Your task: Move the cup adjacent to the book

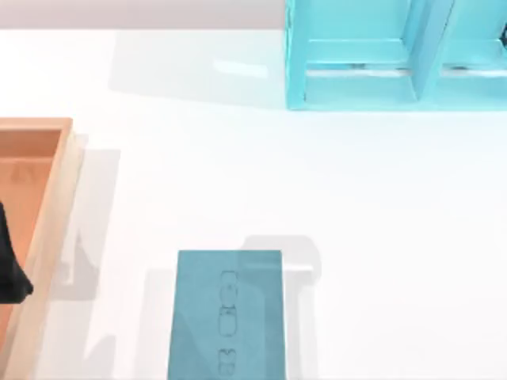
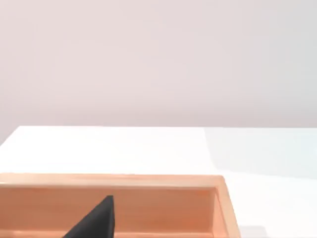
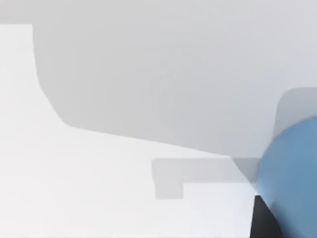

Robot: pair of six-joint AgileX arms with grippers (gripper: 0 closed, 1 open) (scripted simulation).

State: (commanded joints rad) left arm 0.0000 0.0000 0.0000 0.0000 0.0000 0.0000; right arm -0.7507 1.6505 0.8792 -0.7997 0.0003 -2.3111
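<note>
The flat teal-blue rectangular book point(image 1: 228, 317), bearing a column of faint dark outline marks on its cover, is lying at the near edge of the white tabletop point(image 1: 333, 182), slightly left of centre. A light cyan shelf unit point(image 1: 396, 55) is standing at the far edge toward the right, and an open wooden tray point(image 1: 49, 198) is resting along the left edge. The small translucent blue plastic cup point(image 3: 292, 173) is appearing in the right wrist view, very close to the camera, with a dark gripper part directly beside it; this closeness suggests the right gripper is carrying the cup, though whether its fingers are clamped on the cup cannot be told. Where the cup is sitting relative to the book cannot be determined from these pictures. The left arm point(image 1: 9, 269) is hanging over the wooden tray at the left edge, apparently parked clear of the working area; a dark finger point(image 2: 96, 220) is showing above the tray floor, but its opening cannot be judged. In my assessment the placement beside the book is not yet done.
</note>
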